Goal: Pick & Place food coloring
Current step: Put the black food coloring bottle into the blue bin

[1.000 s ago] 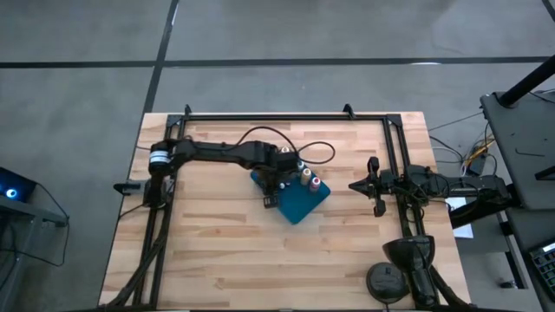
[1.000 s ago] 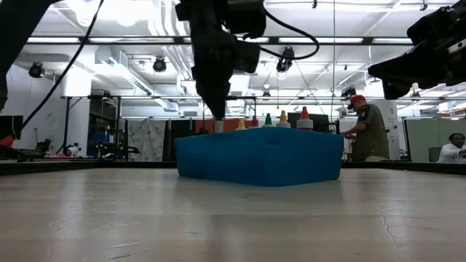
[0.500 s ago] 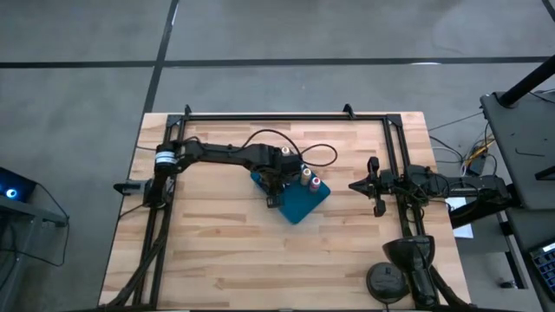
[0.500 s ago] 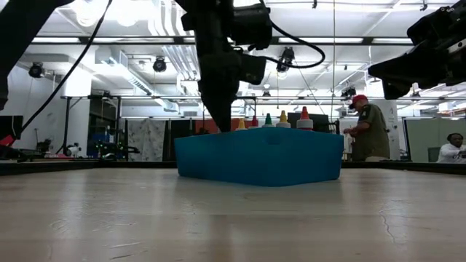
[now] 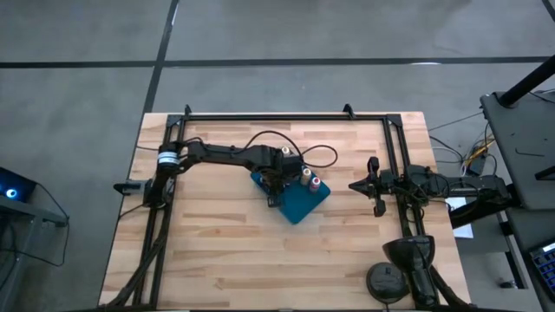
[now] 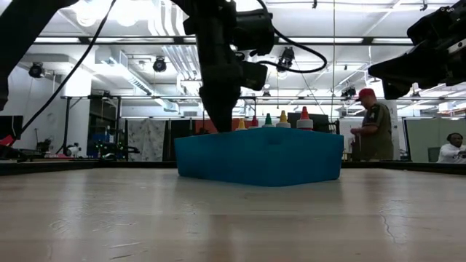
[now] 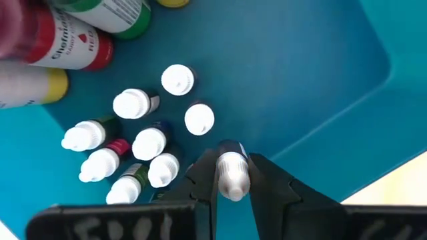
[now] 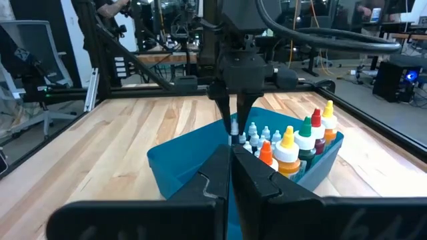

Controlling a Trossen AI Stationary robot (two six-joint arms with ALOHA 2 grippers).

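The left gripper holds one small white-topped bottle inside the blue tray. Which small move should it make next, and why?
Probably lower the small white-topped bottle a little and then open. The left gripper is shut on it inside the blue rectangular tray, beside the cluster of other white-topped bottles, over bare tray floor. The right gripper waits shut at the table's right side.

Grey floor [image 5: 286, 30] surrounds the wooden table [image 5: 217, 251]. Beyond it lies a workshop hall with ceiling lights [image 6: 162, 64] and ducting overhead. A person in a red cap [image 6: 370, 124] stands far right.
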